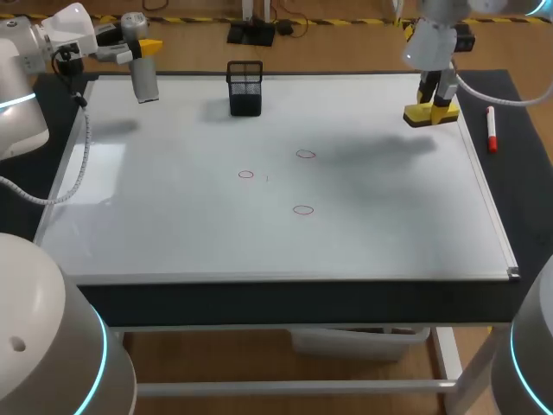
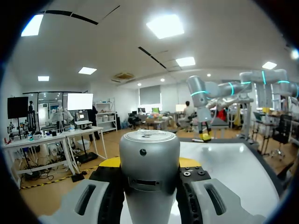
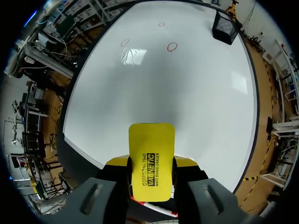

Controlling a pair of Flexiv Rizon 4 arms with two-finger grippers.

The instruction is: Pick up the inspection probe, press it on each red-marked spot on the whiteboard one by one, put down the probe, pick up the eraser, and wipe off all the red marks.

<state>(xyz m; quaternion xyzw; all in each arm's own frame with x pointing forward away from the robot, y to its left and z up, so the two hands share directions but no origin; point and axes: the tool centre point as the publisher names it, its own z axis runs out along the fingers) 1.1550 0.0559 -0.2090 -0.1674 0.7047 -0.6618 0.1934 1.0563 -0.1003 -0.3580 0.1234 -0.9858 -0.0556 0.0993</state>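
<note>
The silver cylindrical inspection probe [image 1: 144,79] hangs over the whiteboard's [image 1: 173,229] far left corner, with my left gripper [image 1: 141,50] shut on it. In the left wrist view the probe [image 2: 149,170] fills the gap between the fingers. My right gripper [image 1: 437,97] is shut on the yellow eraser [image 1: 429,113], held just above the board's far right part. In the right wrist view the eraser [image 3: 151,161] sticks out ahead of the fingers. Three red circles [image 1: 246,175] [image 1: 305,155] [image 1: 302,209] are drawn near the board's middle, also seen as red marks [image 3: 172,47] ahead of the eraser.
A black mesh pen holder [image 1: 245,86] stands at the board's far middle, also in the right wrist view [image 3: 226,27]. A red marker [image 1: 491,130] lies on the dark mat right of the board's frame.
</note>
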